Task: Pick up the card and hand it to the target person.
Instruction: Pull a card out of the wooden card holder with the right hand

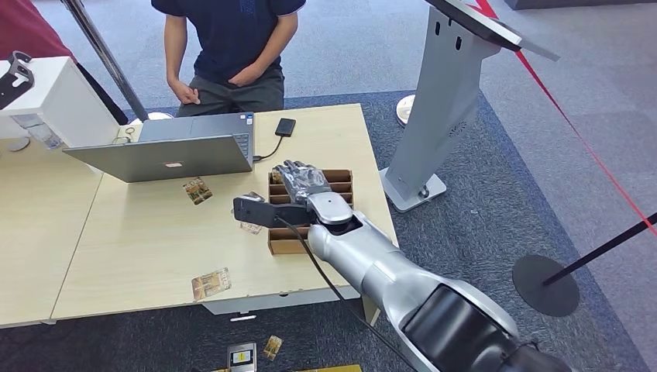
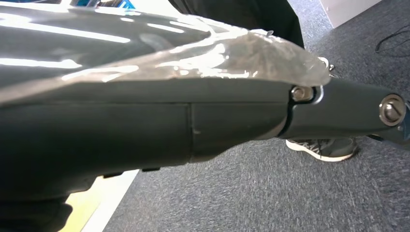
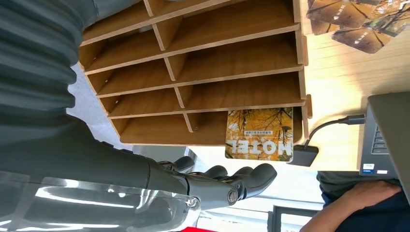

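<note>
A yellow card (image 3: 259, 134) printed HOTEL stands in the end slot of a wooden slotted box (image 3: 217, 63) on the table. My right hand (image 1: 302, 182) hovers over that box (image 1: 288, 245) with its dark fingers (image 3: 232, 182) stretched out beyond the box's far wall, holding nothing and not touching the card. Loose cards lie on the table: one (image 1: 197, 190) near the laptop, one (image 1: 211, 283) at the front edge. A person (image 1: 232, 46) sits at the far side of the table. My left hand (image 2: 338, 111) hangs above grey carpet; how its fingers lie is hidden.
An open laptop (image 1: 170, 151) and a cabled phone (image 1: 285, 126) lie behind the box. A grey kiosk stand (image 1: 445, 101) rises right of the table, with a barrier post base (image 1: 545, 284) beyond. More cards (image 1: 273, 346) lie on the floor by the front edge.
</note>
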`<action>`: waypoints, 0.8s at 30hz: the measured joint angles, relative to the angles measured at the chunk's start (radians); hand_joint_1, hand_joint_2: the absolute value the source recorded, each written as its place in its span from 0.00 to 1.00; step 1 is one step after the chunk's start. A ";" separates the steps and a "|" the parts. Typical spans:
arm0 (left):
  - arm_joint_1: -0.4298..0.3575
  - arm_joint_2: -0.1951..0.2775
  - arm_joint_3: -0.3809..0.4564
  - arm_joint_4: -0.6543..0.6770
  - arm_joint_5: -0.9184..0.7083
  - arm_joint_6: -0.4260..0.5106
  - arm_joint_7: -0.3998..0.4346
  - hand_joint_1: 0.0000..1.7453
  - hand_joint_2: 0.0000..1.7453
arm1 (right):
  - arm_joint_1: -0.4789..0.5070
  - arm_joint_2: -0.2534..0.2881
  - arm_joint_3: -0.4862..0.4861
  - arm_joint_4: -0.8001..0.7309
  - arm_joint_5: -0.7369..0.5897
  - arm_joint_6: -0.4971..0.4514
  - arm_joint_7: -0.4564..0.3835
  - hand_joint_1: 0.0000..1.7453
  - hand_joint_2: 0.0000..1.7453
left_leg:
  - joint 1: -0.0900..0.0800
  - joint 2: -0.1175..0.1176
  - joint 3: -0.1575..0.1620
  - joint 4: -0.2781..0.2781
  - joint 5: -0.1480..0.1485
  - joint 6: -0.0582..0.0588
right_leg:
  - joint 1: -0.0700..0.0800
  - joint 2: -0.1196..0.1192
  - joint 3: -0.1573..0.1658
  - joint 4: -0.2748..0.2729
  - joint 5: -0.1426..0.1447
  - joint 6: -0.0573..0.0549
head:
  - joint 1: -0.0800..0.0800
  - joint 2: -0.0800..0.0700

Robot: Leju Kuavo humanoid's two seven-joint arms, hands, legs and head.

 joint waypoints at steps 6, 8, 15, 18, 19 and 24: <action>0.002 0.000 0.000 0.000 0.004 0.001 0.000 0.00 0.00 | -0.007 0.006 0.007 0.001 -0.001 -0.011 -0.010 0.00 1.00 | 0.000 0.000 0.000 0.000 0.000 0.000 | 0.000 0.000 0.000 0.000 0.000 0.000 | 0.000 0.000; 0.003 0.000 0.000 0.000 0.006 0.001 0.000 0.00 0.00 | -0.007 0.009 0.007 0.001 -0.001 -0.011 -0.012 0.00 1.00 | 0.000 0.000 0.000 0.000 0.000 0.000 | 0.000 0.000 0.000 0.000 0.000 0.000 | 0.000 0.000; 0.005 0.000 0.000 0.000 0.010 0.001 0.000 0.00 0.00 | -0.008 0.017 0.008 0.002 -0.002 -0.006 -0.013 0.00 1.00 | 0.000 0.000 0.000 0.000 0.000 0.000 | 0.000 0.000 0.000 0.000 0.000 0.000 | 0.000 0.000; 0.005 0.000 0.000 0.000 0.010 0.001 0.000 0.00 0.00 | -0.008 0.018 0.009 0.002 -0.004 0.001 -0.013 0.00 1.00 | 0.000 0.000 0.000 0.000 0.000 0.000 | 0.000 0.000 0.000 0.000 0.000 0.000 | 0.000 0.000; 0.006 0.000 0.000 0.000 0.010 0.001 0.000 0.00 0.00 | -0.008 0.018 0.010 0.002 -0.005 0.003 -0.012 0.00 1.00 | 0.000 0.000 0.000 0.000 0.000 0.000 | 0.000 0.000 0.000 0.000 0.000 0.000 | 0.000 0.000; 0.007 0.000 0.000 0.000 0.011 0.001 0.001 0.00 0.00 | -0.008 0.017 0.011 0.003 -0.006 0.006 -0.009 0.00 1.00 | 0.000 0.000 0.000 0.000 0.000 0.000 | 0.000 0.000 0.000 0.000 0.000 0.000 | 0.000 0.000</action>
